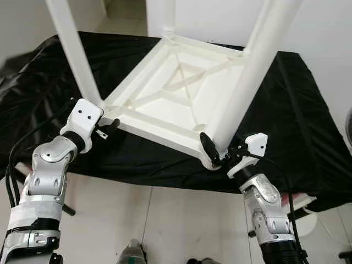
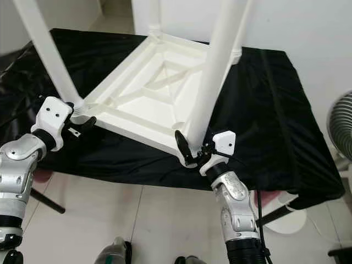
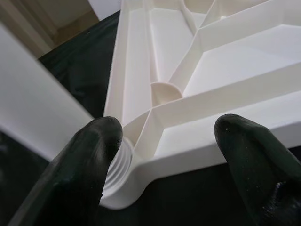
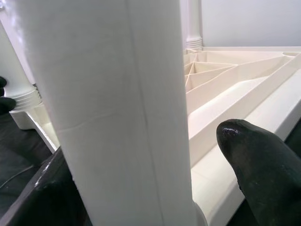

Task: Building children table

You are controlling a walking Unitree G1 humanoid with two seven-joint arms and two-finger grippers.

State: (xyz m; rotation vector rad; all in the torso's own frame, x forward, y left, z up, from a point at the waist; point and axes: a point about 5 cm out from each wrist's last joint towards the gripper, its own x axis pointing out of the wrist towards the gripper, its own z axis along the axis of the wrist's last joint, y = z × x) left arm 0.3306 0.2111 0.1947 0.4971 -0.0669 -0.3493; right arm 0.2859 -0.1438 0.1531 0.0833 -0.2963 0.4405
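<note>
Left eye view: white plastic table top [image 1: 181, 104] lies upside down on a black cloth [image 1: 286, 110] that covers a work surface, ribbed underside facing up. Four white legs stand up from its corners: near-left leg [image 1: 74, 49], near-right leg [image 1: 258, 66], far-left leg [image 1: 169, 16], far-right leg. Their upper ends run out of frame.

Left gripper [image 1: 107, 127] sits at the near-left corner of the table top, just beside the base of the near-left leg. Left wrist view: both black fingers [image 3: 80, 174] are spread apart, the corner's rim between them; one fingertip is next to the threaded collar [image 3: 117, 172] where the leg meets the top. Contact between finger and collar cannot be told (edges overlap in the picture). Gripper is not clamped on anything.

Right gripper [image 2: 190, 151] is at the near-right corner, at the foot of the near-right leg. Right wrist view: the leg [image 4: 117, 108] fills the gap between the two fingers [image 4: 263, 165], one finger on each side of it. The fingers straddle the leg; whether they press on it cannot be told.

Pale floor [image 1: 165, 220] shows below the cloth edge. A white fan [image 2: 340, 126] stands off to the robot's right in the right eye view.
</note>
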